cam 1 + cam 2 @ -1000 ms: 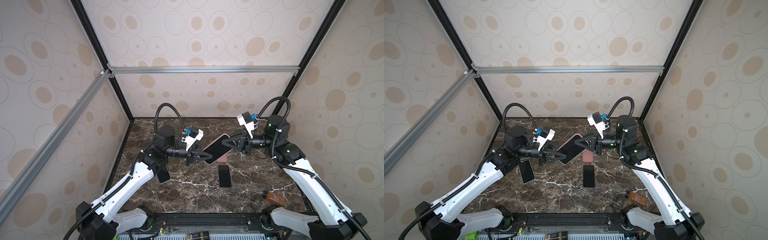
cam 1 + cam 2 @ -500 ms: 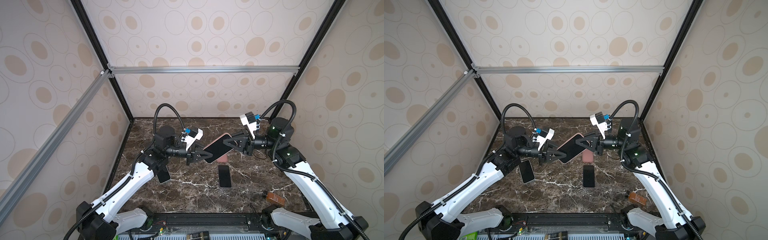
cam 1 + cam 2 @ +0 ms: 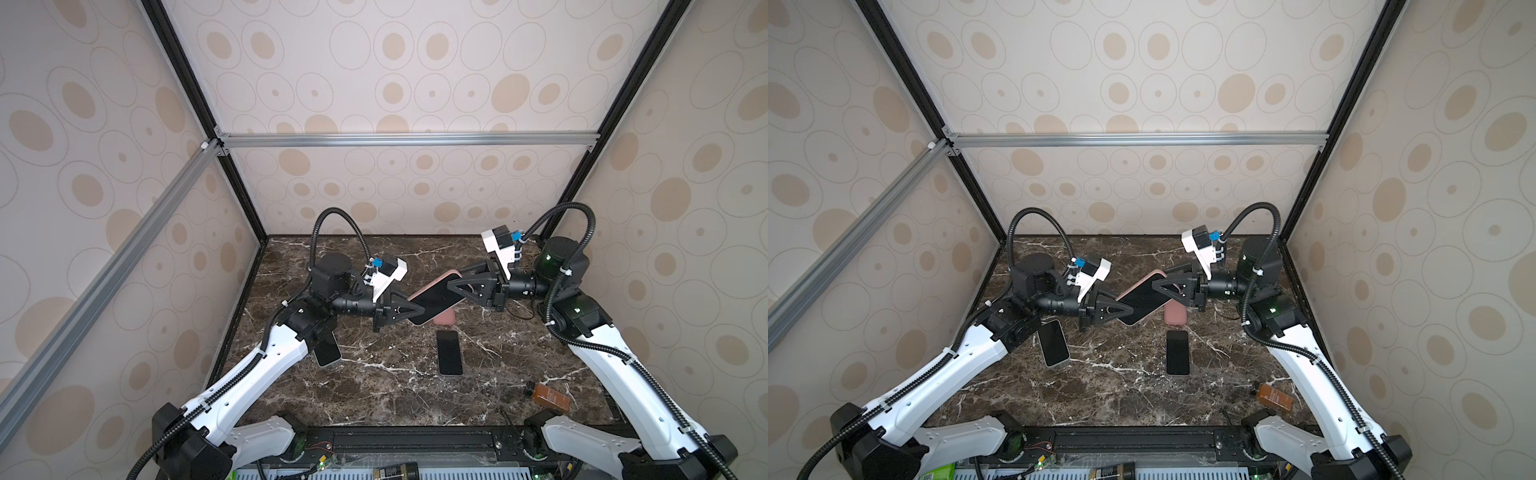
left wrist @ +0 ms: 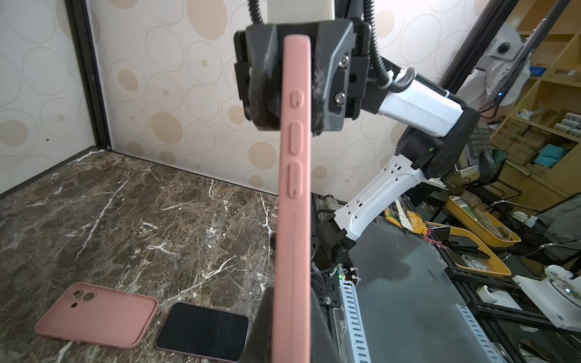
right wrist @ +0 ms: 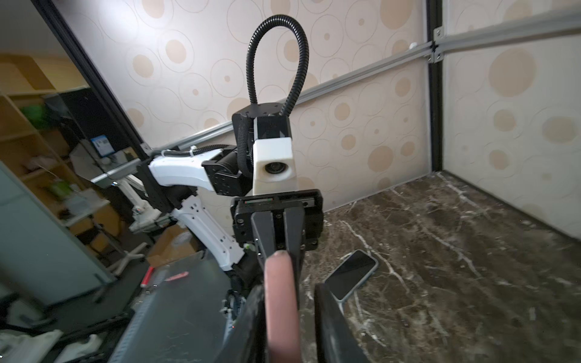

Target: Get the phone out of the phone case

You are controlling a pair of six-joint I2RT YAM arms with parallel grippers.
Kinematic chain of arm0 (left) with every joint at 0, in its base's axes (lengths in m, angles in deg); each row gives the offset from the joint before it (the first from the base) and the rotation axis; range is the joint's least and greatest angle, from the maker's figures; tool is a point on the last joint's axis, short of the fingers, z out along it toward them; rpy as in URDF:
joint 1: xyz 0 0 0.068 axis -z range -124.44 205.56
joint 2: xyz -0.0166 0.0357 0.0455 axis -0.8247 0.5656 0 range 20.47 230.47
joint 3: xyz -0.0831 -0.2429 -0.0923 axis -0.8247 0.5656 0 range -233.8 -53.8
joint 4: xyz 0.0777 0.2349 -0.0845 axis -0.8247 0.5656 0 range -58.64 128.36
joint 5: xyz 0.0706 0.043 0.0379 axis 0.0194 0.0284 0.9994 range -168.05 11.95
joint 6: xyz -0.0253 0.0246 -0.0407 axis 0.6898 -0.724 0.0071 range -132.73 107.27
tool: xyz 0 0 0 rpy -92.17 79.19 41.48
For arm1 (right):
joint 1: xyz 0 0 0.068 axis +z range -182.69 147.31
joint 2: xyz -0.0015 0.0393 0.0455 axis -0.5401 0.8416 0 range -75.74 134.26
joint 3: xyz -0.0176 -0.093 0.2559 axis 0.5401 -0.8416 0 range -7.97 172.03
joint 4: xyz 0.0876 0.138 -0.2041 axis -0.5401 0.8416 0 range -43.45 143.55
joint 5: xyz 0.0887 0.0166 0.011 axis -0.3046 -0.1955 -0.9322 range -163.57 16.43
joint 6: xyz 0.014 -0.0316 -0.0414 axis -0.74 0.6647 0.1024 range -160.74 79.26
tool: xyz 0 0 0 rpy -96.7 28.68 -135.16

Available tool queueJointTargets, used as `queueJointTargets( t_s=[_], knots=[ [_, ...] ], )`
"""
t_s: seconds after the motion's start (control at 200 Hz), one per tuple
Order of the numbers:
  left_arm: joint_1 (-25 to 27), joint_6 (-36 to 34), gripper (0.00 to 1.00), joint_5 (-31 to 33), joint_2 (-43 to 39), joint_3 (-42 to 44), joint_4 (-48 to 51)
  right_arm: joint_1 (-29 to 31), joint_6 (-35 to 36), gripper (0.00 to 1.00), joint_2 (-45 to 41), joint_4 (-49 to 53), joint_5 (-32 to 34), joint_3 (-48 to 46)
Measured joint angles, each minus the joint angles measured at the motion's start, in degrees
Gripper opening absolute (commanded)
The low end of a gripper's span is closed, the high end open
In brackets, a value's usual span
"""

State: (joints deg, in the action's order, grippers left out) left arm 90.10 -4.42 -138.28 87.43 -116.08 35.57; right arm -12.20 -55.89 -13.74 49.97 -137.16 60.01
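A phone (image 3: 436, 297) (image 3: 1144, 297), dark screen up, sits in a pink phone case (image 4: 292, 188) (image 5: 281, 298) held tilted in the air above the table's middle. My left gripper (image 3: 415, 312) (image 3: 1126, 312) (image 4: 290, 327) is shut on the case's lower end. The upper end lies between the jaws of my right gripper (image 3: 452, 286) (image 3: 1158, 286) (image 5: 289, 314), which is open. In the right wrist view one finger stands apart from the case with table showing in the gap.
An empty pink case (image 3: 444, 319) (image 4: 97, 314) lies on the marble table (image 3: 374, 390) under the held phone, with a bare black phone (image 3: 449, 353) (image 4: 202, 331) in front of it. Another phone (image 3: 1054, 343) (image 5: 352, 276) lies by the left arm. A brown packet (image 3: 550, 397) sits front right.
My right gripper's jaws have parted from the case, and the right arm has shifted slightly back. The left gripper has kept its hold on the case's lower end. The phone stays in place.
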Motion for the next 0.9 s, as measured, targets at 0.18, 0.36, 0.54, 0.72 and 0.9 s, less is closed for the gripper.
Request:
queueJointTargets(
  t_s=[0.18, 0.36, 0.54, 0.72, 0.9],
  knots=[
    [-0.02, -3.74, 0.00, 0.55, 1.18, -1.42, 5.92, -0.22, 3.74, 0.51, 1.46, 8.09, 0.72, 4.92],
    [-0.02, -6.23, 0.00, 0.90, 1.64, -3.72, 8.98, -0.24, 6.08, 0.51, 4.98, 14.62, -0.28, 9.64],
    [-0.02, -6.73, 0.00, 1.42, 1.84, -4.52, 9.07, -0.22, 4.31, 0.46, 6.80, 15.39, -1.20, 9.57],
    [-0.02, -6.73, 0.00, 1.38, 2.67, -4.55, 9.07, -0.22, 1.75, 0.44, 6.88, 13.42, -2.27, 8.94],
    [-0.02, -6.71, 0.00, 1.44, 3.13, -4.55, 8.63, -0.22, -0.92, 0.40, 7.02, 10.80, -2.71, 7.65]
  ],
)
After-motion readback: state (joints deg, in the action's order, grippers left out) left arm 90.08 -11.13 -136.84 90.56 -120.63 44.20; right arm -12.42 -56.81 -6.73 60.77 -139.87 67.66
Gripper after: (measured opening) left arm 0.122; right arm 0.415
